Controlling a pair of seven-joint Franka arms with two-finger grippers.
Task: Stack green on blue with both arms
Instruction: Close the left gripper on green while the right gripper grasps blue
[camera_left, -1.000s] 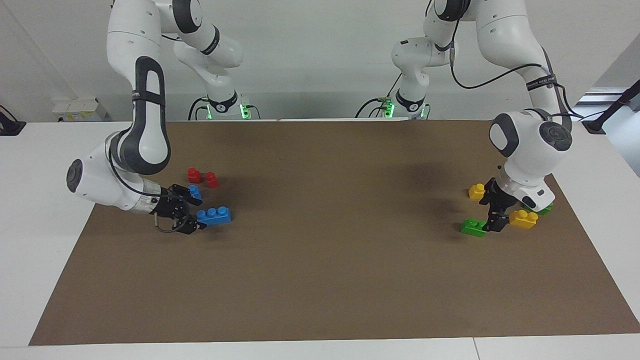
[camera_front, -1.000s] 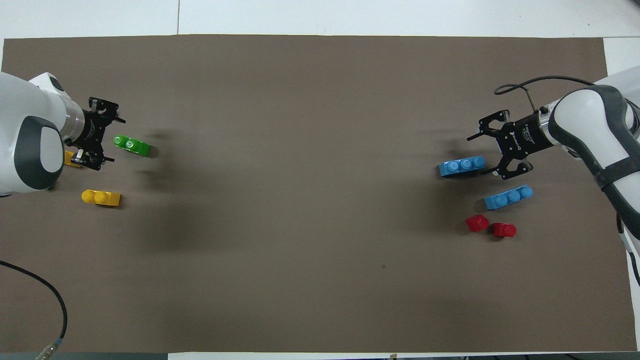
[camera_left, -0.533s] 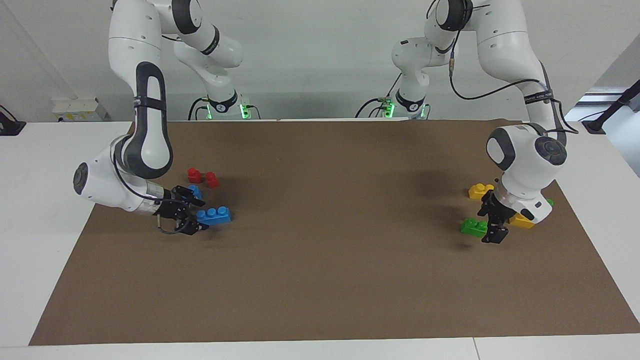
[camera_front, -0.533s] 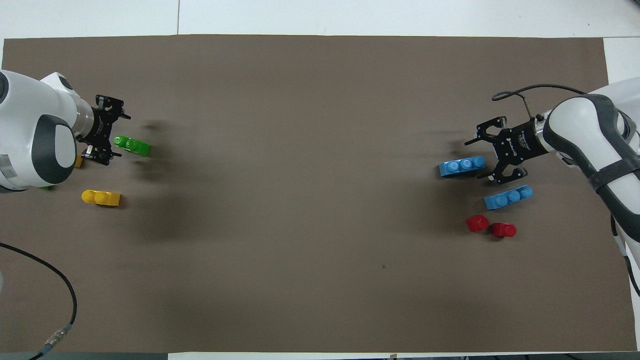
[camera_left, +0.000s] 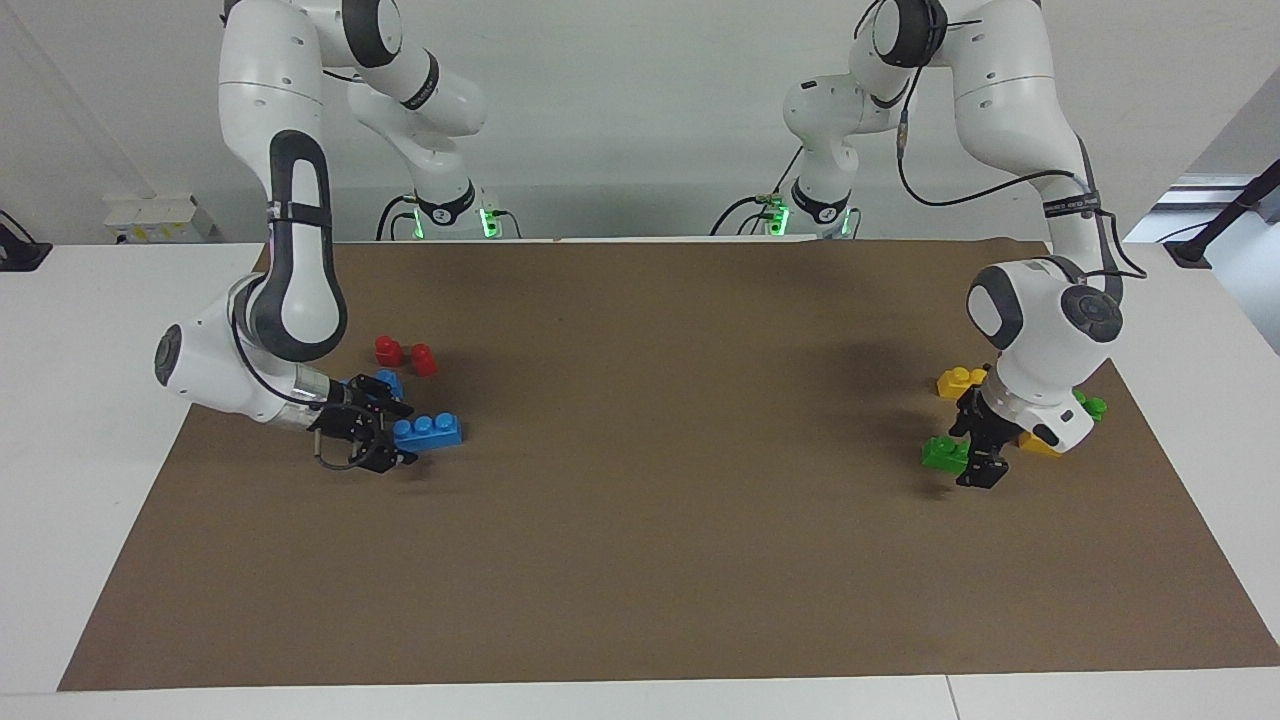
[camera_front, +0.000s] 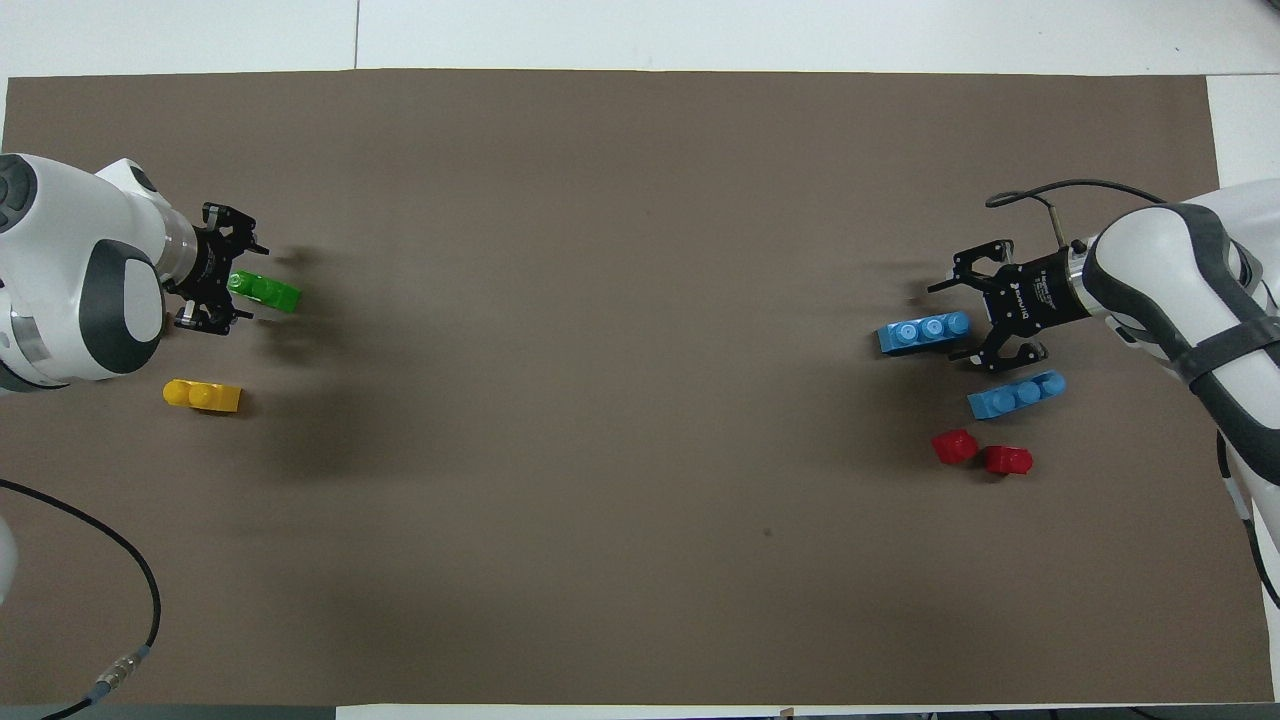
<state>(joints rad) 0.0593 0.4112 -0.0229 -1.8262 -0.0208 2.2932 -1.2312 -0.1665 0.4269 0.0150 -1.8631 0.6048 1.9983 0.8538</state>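
Note:
A green brick (camera_front: 268, 292) (camera_left: 939, 454) lies on the brown mat (camera_left: 640, 560) toward the left arm's end. My left gripper (camera_front: 240, 285) (camera_left: 970, 455) is low at that brick's end, and its open fingers straddle it. A blue brick (camera_front: 922, 333) (camera_left: 430, 430) lies toward the right arm's end. My right gripper (camera_front: 957, 322) (camera_left: 400, 434) reaches in level with it, open, one finger on each side of the brick's end. A second blue brick (camera_front: 1016, 394) (camera_left: 387, 381) lies nearer to the robots, partly hidden by the right gripper in the facing view.
Two red bricks (camera_front: 953, 446) (camera_front: 1008, 460) lie nearer to the robots than the blue ones. A yellow brick (camera_front: 202, 395) (camera_left: 960, 380) lies nearer to the robots than the green one. Another green brick (camera_left: 1090, 407) and another yellow brick (camera_left: 1036, 446) peek from under the left arm.
The left gripper has slid over the end of the green brick and its jaws have narrowed. The right gripper has shifted slightly at the blue brick's end. No brick has moved.

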